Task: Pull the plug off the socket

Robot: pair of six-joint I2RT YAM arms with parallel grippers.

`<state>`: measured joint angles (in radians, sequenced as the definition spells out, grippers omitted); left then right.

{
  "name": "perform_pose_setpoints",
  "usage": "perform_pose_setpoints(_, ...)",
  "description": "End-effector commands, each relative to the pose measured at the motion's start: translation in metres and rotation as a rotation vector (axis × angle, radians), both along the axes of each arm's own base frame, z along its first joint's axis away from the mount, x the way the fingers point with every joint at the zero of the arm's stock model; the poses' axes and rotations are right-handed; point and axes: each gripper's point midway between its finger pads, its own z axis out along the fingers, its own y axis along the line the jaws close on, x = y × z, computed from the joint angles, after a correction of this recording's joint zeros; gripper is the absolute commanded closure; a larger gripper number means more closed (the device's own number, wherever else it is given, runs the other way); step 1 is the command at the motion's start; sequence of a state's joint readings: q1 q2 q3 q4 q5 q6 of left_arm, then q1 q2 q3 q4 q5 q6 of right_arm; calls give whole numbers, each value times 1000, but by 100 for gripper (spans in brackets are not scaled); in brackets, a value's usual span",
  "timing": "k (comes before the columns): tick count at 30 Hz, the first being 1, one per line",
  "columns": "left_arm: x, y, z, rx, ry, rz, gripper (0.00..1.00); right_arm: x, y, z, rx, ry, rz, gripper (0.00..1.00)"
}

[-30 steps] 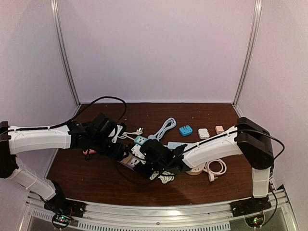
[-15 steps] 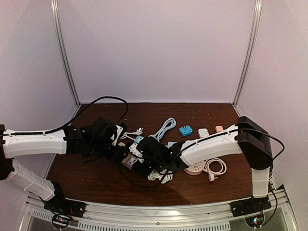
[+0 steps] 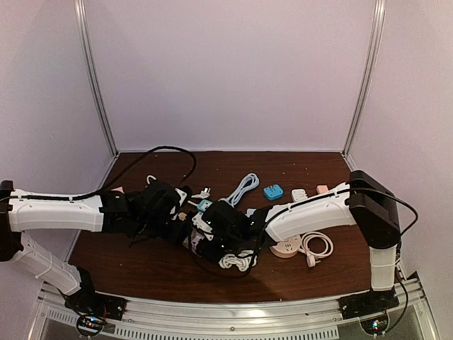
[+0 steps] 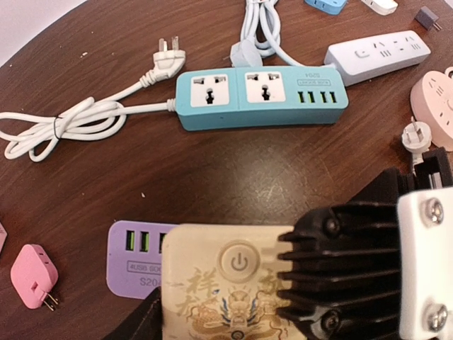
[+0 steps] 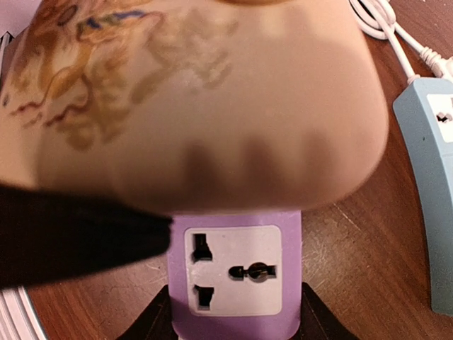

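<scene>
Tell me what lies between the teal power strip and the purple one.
Bare table: the left wrist view shows only wood between the teal power strip and the purple power strip under the beige plug.

Positions taken from the left pincer (image 4: 226,312), wrist view.
- Ahead of it: teal power strip (image 4: 260,97), flat on the brown table (image 4: 212,177). Its white cord (image 4: 64,120) is tied in a bundle, ahead and far to the left.
- Ahead, far right: white power strip (image 4: 377,53).
- Right: pink round outlet block (image 4: 435,99), with a white cord end (image 4: 414,137) just beside it.
- Left, close: small pink adapter (image 4: 34,275), prongs showing.
</scene>
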<state>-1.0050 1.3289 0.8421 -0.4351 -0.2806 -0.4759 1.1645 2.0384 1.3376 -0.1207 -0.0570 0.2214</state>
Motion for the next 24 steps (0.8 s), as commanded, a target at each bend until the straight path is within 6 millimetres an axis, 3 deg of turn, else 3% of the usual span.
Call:
perform_pose_setpoints(1, -13, -40, 18, -56, -65, -111, 97, 34, -28, -4, -47, 36, -166, 98)
perform_pose_setpoints(5, -8, -36, 28, -56, -107, -99, 98, 32, -28, -10, -54, 66, -159, 98)
perform_pose_setpoints(9, -10, -36, 26, -71, -93, -98, 97, 29, -28, -9, -42, 84, -157, 95)
perform_pose_setpoints(10, -11, -36, 25, -88, -80, -97, 97, 30, -29, -7, -38, 77, -162, 91)
perform_pose_setpoints(14, -8, -30, 22, -107, -54, -75, 97, 33, -35, 7, 28, 27, -177, 58)
perform_pose_setpoints(18, -4, -23, 14, -77, -30, -62, 96, 38, -39, 21, 56, -11, -188, 34)
perform_pose_setpoints(22, -5, -23, 1, -50, 6, -66, 97, 47, -45, 33, 92, -19, -205, 15)
perform_pose_setpoints(24, -5, -25, -5, -43, 21, -62, 97, 48, -47, 37, 117, -3, -202, 11)
